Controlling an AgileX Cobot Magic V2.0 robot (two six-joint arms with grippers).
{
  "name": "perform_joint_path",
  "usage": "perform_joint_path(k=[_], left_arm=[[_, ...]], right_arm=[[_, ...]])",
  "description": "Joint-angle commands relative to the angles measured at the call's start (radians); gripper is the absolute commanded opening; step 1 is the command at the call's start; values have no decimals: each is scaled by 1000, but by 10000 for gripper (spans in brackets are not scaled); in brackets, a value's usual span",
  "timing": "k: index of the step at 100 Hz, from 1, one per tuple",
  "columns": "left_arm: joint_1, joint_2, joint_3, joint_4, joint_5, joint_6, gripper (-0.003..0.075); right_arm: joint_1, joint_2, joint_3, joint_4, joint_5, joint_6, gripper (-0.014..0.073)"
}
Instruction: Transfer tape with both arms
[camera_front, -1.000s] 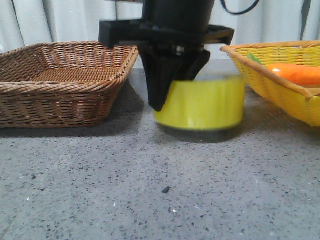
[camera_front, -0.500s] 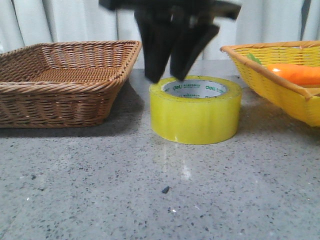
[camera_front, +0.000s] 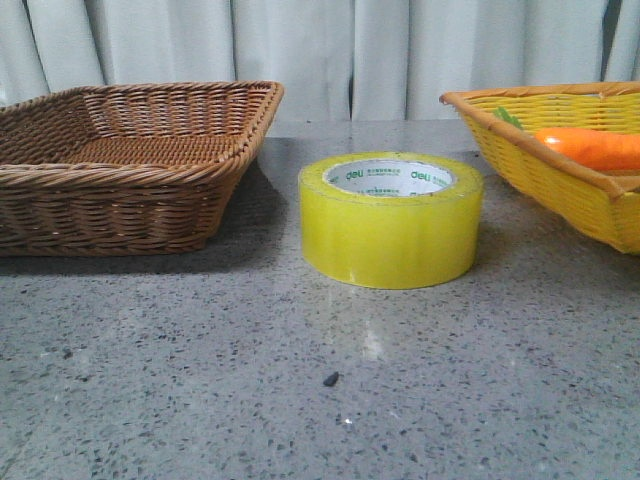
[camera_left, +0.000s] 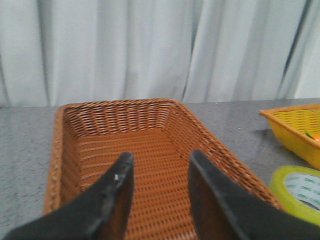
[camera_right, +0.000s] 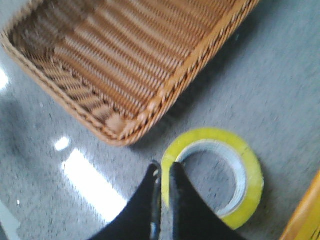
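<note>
tape (camera_front: 391, 220) flat on table, free, R gripper (camera_right: 164, 172) pressed together above its rim, L gripper (camera_left: 159, 169) spread over brown basket (camera_left: 150, 145)

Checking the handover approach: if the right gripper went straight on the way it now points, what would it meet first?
Probably the near rim of the translucent yellow packing tape roll. The right gripper, fingers nearly together, sits above that edge; depth is unclear, so it might slip just outside onto the grey speckled table.

Tape (camera_front: 391, 220) flanked — brown basket (camera_front: 130, 160), yellow basket (camera_front: 560, 150).
</note>
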Motion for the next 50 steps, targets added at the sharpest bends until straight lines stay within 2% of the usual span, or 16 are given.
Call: perform_joint_path(k=[1,20,50], left_arm=[[-60,75,-84,16,-96,-9,342],[-187,270,-206,21,-96,-9,357],[-382,568,-413,66,-96,-9,358]], right_arm=[[-4,-89,21,-16,-137,-10,-73],[-4,-246,165,-18,-262,-10,-73],[-4,-439,313,-18,-271,28,-72]])
